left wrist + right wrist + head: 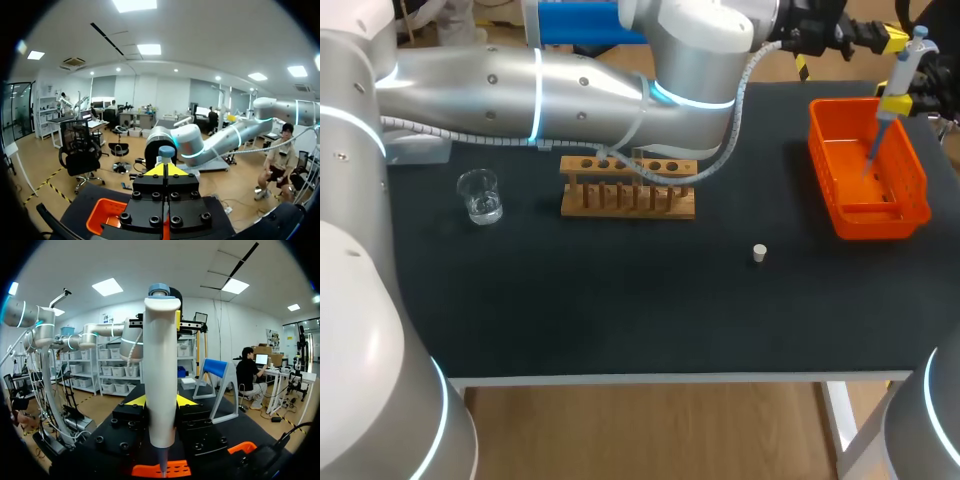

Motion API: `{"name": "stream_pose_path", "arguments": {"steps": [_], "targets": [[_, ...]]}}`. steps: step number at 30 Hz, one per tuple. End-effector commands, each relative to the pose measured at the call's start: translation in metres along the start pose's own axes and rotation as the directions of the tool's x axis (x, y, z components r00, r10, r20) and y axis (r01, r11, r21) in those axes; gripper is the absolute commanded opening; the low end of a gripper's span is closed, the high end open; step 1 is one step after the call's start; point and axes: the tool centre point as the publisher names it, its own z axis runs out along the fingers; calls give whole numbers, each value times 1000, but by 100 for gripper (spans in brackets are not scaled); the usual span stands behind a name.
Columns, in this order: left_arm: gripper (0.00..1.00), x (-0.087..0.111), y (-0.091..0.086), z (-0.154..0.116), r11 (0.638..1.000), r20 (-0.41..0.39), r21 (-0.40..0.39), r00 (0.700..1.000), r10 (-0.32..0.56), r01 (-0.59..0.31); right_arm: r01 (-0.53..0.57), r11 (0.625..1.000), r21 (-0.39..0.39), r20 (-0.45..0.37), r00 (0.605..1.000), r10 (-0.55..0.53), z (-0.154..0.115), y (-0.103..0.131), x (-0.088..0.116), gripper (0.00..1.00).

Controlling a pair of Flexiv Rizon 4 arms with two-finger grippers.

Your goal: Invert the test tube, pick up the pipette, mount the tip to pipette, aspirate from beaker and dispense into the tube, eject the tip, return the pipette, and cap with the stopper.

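The right gripper [160, 401] clamps the pipette [161, 365], its tip [871, 150] hanging below the fingers over the orange bin [823, 170]. The left gripper [165, 170], closed and empty, should press the tip ejector just ahead squarely.

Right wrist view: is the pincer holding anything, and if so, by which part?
Yes. The right pincer is shut on the pipette, clamping the lower half of its white body from both sides. The pipette stands upright.
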Motion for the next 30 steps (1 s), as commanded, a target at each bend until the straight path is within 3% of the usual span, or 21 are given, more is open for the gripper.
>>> {"name": "stream_pose_path", "arguments": {"steps": [1,21,30], "targets": [[0,-2,7,7,1000,-9,-12,1000,-1,1,-1,1000,0,-8,1000,1,-1,7,-3,0],[0,-1,23,12,1000,-19,-19,1000,-11,11,-1,1000,0,-8,1000,1,-1,7,-3,0],[0,-2,10,0,1000,27,22,1000,12,-13,-1,1000,0,-8,1000,1,-1,7,-3,0]]}}
